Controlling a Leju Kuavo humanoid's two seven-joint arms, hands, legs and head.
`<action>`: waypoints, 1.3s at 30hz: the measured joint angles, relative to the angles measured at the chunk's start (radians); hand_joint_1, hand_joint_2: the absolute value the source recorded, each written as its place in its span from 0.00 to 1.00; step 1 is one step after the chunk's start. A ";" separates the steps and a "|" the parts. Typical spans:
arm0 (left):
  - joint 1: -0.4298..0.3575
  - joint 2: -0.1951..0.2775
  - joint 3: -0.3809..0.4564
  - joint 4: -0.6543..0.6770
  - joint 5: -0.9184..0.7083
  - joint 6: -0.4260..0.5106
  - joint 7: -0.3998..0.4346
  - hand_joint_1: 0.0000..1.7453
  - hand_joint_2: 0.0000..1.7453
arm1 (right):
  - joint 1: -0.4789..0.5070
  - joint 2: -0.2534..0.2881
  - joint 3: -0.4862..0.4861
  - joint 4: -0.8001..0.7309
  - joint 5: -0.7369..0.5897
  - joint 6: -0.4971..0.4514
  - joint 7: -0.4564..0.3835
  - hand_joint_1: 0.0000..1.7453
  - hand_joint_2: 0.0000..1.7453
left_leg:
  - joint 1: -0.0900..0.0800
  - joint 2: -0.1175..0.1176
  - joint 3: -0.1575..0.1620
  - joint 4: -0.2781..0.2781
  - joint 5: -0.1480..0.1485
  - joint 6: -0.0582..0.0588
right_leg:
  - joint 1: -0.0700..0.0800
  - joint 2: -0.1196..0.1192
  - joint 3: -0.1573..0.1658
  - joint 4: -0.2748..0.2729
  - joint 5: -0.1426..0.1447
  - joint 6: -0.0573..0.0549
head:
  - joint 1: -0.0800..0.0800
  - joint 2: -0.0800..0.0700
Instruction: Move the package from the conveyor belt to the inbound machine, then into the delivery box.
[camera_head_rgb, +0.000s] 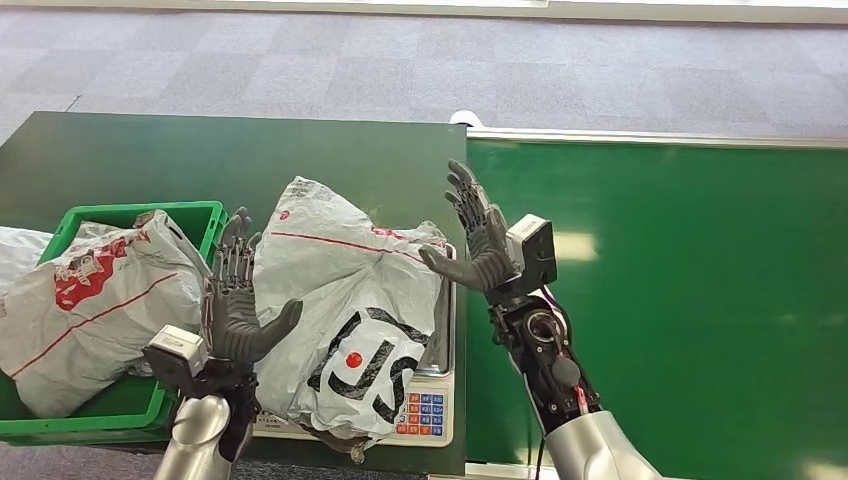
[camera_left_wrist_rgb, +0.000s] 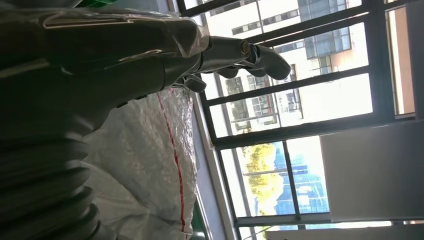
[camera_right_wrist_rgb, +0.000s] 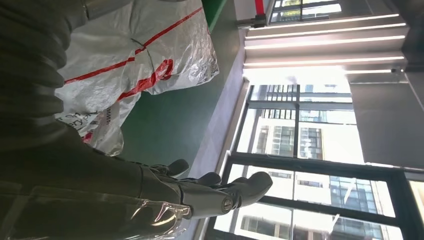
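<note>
Left hand (camera_head_rgb: 235, 305): nearest the camera, raised at the package's left edge, fingers spread and upright, holding nothing. In the left wrist view the hand (camera_left_wrist_rgb: 150, 55) stood just beside the crinkled grey wrapping.
Right hand (camera_head_rgb: 480, 240): raised at the package's right side, fingers apart, palm turned toward it, holding nothing.
Package (camera_head_rgb: 350, 300): grey bag with red stripe and black-and-white logo, lay on the scale (camera_head_rgb: 425, 410) between the two hands, covering most of it.
Bin (camera_head_rgb: 130, 405): green, left of the scale, held another grey bag (camera_head_rgb: 90, 300).
Belt (camera_head_rgb: 680, 290): green, to the right.
</note>
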 joint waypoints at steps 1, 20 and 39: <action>-0.001 -0.002 0.000 0.002 -0.003 -0.006 0.005 0.00 1.00 | 0.016 -0.002 -0.008 -0.022 0.001 -0.001 0.004 0.00 1.00 | 0.000 0.000 0.000 0.000 0.000 0.000 | 0.000 0.000 0.000 0.000 0.000 0.000 | 0.000 0.000; -0.004 -0.014 -0.002 0.014 -0.023 -0.027 0.028 0.00 1.00 | 0.087 -0.010 -0.052 -0.141 0.005 -0.001 0.012 0.00 1.00 | 0.000 0.000 0.000 0.000 0.000 0.000 | 0.000 0.000 0.000 0.000 0.000 0.000 | 0.000 0.000; -0.075 0.013 -0.074 0.205 -0.825 -0.017 0.472 0.00 1.00 | 0.212 -0.010 -0.166 -0.281 0.066 0.059 0.025 0.00 1.00 | 0.000 -0.001 0.002 0.000 0.000 0.000 | 0.000 -0.002 0.003 0.000 0.000 0.000 | 0.000 0.000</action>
